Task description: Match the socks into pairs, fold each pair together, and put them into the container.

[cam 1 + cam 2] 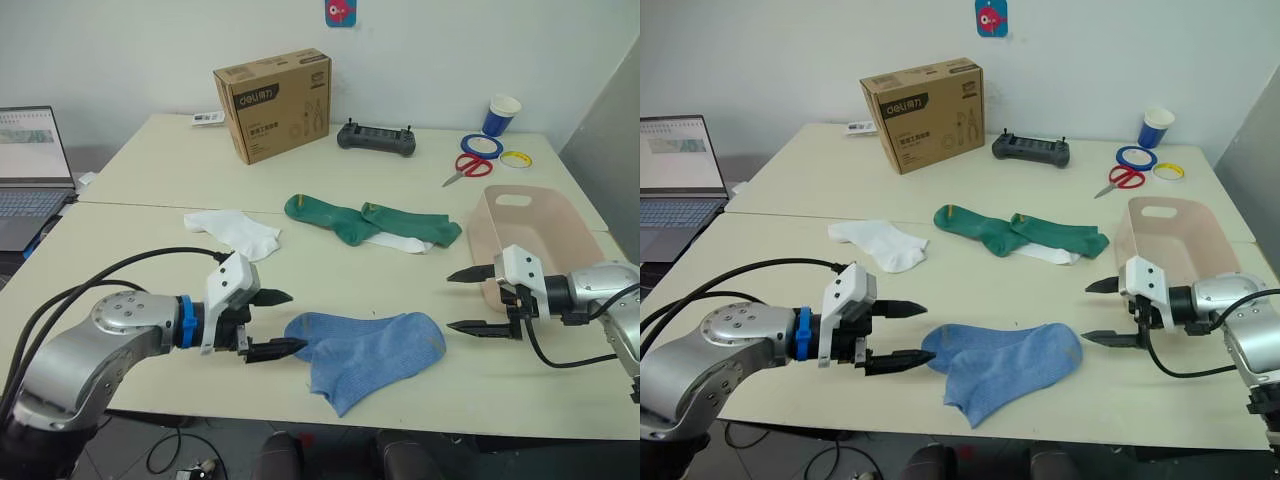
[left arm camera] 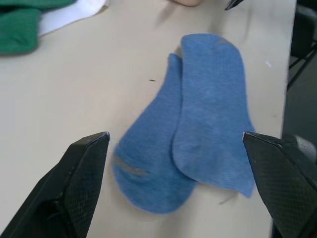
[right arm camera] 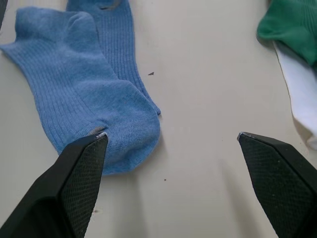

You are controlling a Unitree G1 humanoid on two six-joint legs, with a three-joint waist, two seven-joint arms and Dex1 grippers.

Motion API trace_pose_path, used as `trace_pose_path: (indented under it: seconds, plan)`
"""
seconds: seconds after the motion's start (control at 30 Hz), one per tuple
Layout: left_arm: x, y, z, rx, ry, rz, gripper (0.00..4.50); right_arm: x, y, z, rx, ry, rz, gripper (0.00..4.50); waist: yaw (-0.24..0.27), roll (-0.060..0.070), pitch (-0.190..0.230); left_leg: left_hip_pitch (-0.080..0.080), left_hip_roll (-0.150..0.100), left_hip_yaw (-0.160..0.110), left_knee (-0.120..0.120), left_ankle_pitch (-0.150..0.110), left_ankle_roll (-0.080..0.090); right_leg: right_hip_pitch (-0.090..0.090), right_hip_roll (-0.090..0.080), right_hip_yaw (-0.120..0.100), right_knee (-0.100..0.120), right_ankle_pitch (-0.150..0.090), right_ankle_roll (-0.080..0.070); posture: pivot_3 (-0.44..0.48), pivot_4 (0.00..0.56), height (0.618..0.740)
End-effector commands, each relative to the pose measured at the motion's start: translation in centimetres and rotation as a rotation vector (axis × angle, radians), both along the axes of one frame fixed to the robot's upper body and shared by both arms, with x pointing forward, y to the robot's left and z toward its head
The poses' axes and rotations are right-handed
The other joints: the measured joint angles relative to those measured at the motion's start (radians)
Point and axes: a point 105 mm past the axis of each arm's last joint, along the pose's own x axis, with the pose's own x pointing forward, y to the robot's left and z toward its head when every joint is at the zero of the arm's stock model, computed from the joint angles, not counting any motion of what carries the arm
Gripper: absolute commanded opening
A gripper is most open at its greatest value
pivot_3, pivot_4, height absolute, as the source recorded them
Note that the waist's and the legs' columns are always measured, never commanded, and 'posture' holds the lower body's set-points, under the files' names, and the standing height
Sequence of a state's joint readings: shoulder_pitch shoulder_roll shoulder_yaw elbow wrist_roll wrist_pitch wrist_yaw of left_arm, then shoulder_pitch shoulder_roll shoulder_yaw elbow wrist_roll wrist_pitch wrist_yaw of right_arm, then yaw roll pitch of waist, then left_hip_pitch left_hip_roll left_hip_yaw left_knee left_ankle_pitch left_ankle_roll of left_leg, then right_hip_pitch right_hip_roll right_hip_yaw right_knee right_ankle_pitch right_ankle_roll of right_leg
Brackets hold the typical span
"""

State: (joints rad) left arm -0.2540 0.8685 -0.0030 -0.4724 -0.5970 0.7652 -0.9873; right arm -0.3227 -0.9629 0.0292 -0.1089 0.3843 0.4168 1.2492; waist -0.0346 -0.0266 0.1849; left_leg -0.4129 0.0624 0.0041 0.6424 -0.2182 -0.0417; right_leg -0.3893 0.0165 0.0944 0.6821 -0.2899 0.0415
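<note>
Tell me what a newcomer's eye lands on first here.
First, the two light blue socks lying overlapped at the table's near edge, flanked by the left hand and right hand, both open. Behind them lie the dark green socks, with the empty pink container to the right.

Second white sock [image 1: 400, 243] mostly hidden under green socks [image 1: 370, 221]; laptop [image 1: 30, 170] cut by edge.
</note>
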Motion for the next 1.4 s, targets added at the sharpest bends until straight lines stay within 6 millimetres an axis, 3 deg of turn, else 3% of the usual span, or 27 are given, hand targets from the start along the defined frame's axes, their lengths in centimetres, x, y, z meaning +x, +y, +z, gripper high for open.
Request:
trace_pose_path:
  seconds: [0.03, 0.23, 0.37, 0.5, 0.63, 0.87, 0.97, 1.2, 1.4]
  plan:
    - [-0.1, -1.9, -0.5, 0.014, -0.024, -0.111, 4.46, -1.0, 0.5, -0.1, 0.077, 0.117, -0.114, 4.50, 0.003, 0.000, 0.000, 0.000, 0.000, 0.000, 0.000, 0.000, 0.000, 0.000, 0.000, 0.000, 0.000, 0.000, 0.000, 0.000, 0.150, 0.740]
    - [0.2, -3.4, -3.6, 0.118, -0.005, -0.238, 4.46, -2.9, 0.7, -2.7, 0.103, 0.337, -0.308, 4.50, 0.002, 0.000, 0.000, -0.002, -0.001, 0.000, 0.001, 0.000, 0.000, -0.001, 0.000, 0.001, -0.001, 0.000, 0.001, 0.000, 0.150, 0.740]
    - [0.7, -4.1, -5.1, 0.143, 0.020, -0.281, 4.46, -4.0, 1.4, -3.3, 0.180, 0.470, -0.386, 4.50, 0.001, 0.000, 0.000, -0.002, 0.000, 0.000, 0.001, 0.000, 0.000, -0.001, 0.000, 0.001, -0.001, 0.001, 0.002, 0.000, 0.150, 0.740]
    - [0.6, -4.8, -5.9, 0.153, 0.038, -0.338, 3.52, -4.5, 1.9, -3.6, 0.208, 0.527, -0.420, 4.50, 0.002, 0.000, 0.000, -0.003, -0.001, 0.000, 0.001, 0.000, 0.000, -0.001, 0.000, 0.001, -0.001, 0.001, 0.002, 0.000, 0.150, 0.740]
    - [0.8, -5.0, -5.6, 0.145, 0.032, -0.355, 2.28, -3.9, 2.2, -3.1, 0.260, 0.524, -0.439, 3.57, 0.001, 0.000, 0.000, -0.003, 0.000, 0.000, 0.001, 0.000, 0.000, -0.001, 0.000, 0.001, -0.001, 0.001, 0.002, 0.000, 0.150, 0.740]
    - [0.8, -5.1, -5.1, 0.136, 0.027, -0.360, 0.07, -3.4, 1.9, -2.3, 0.283, 0.499, -0.437, 1.08, 0.001, 0.000, 0.000, -0.003, 0.000, 0.000, 0.001, 0.000, 0.000, -0.001, 0.000, 0.001, -0.001, 0.001, 0.003, 0.000, 0.150, 0.740]
    - [0.6, -5.1, -4.9, 0.116, 0.034, -0.361, 0.00, -3.0, 1.8, -1.8, 0.282, 0.482, -0.435, 0.03, 0.001, 0.000, 0.000, -0.003, 0.000, 0.000, 0.001, 0.000, 0.000, -0.001, 0.000, 0.001, -0.001, 0.001, 0.003, 0.000, 0.150, 0.740]
    - [0.1, -5.0, -4.1, 0.070, 0.066, -0.311, 0.00, -2.3, 2.4, 0.3, 0.299, 0.456, -0.360, 0.03, -0.001, 0.000, 0.000, -0.003, 0.000, 0.000, 0.001, 0.000, 0.000, -0.001, 0.000, 0.001, -0.001, 0.001, 0.003, 0.000, 0.150, 0.740]
    - [-1.8, -4.9, -2.1, -0.102, 0.213, -0.211, 0.00, -0.3, 5.1, 1.7, 0.320, 0.421, -0.278, 0.03, -0.012, 0.000, 0.000, -0.004, 0.000, -0.001, 0.000, 0.000, 0.001, -0.002, 0.001, 0.001, -0.001, 0.001, 0.003, 0.000, 0.150, 0.740]
